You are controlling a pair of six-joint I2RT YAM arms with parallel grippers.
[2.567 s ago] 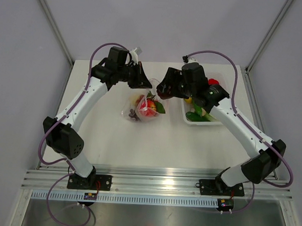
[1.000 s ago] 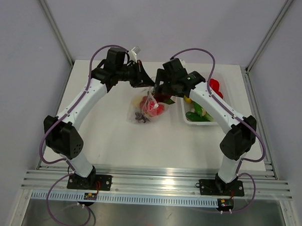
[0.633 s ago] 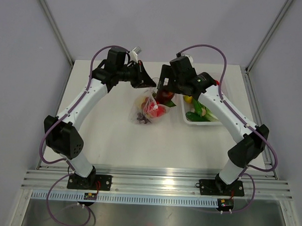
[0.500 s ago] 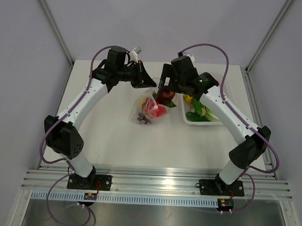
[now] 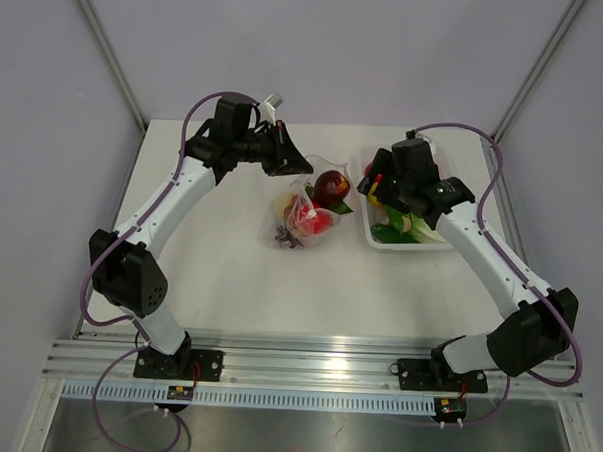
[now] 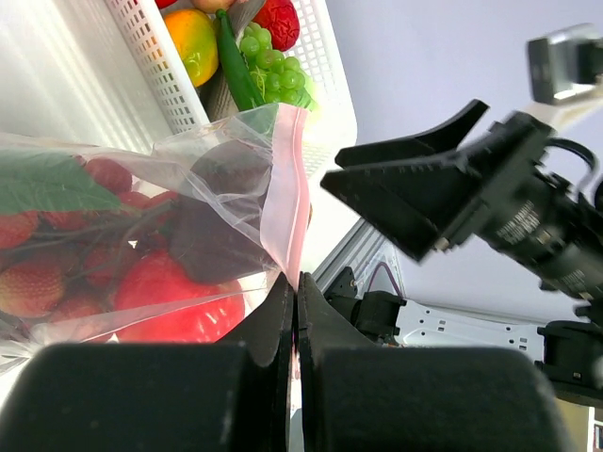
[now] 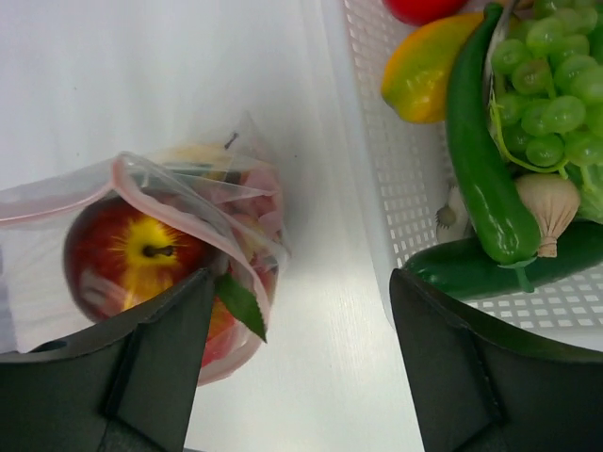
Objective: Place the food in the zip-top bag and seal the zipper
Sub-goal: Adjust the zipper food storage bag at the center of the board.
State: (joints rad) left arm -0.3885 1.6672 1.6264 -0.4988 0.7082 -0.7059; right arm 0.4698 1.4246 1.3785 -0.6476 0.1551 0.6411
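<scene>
The clear zip-top bag lies mid-table with strawberries and other food inside. A red-and-yellow apple sits in its open mouth, stem up. My left gripper is shut on the pink zipper strip and holds that edge up; its fingertips pinch the strip. My right gripper is open and holds nothing. It hovers over bare table between the bag and the basket. In the right wrist view the zipper curves over the apple.
A white mesh basket stands right of the bag. It holds a yellow-orange fruit, a long green vegetable, green grapes, a garlic bulb and a red piece.
The right gripper has left the apple in the bag's mouth and drawn back to the right, toward the basket. The left gripper still holds the zipper edge in the same spot.
</scene>
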